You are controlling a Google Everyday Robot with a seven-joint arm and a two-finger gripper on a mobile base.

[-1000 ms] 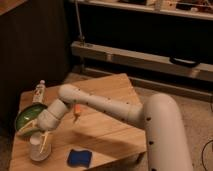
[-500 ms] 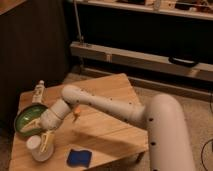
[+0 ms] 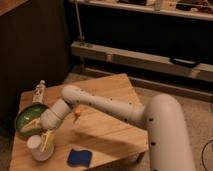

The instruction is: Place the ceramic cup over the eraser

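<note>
The ceramic cup, small and white, stands on the wooden table near its front left corner, with its wider end down. My gripper is right over and against the cup, at the end of the white arm that reaches in from the right. The eraser is hidden; no black block shows on the table.
A green bowl sits just behind the cup, with the gripper's wrist over its rim. A white bottle with a label stands at the back left. A flat blue pad lies near the front edge, right of the cup.
The gripper has shifted slightly down and right towards the cup. The cup stays at about the same spot on the table.
</note>
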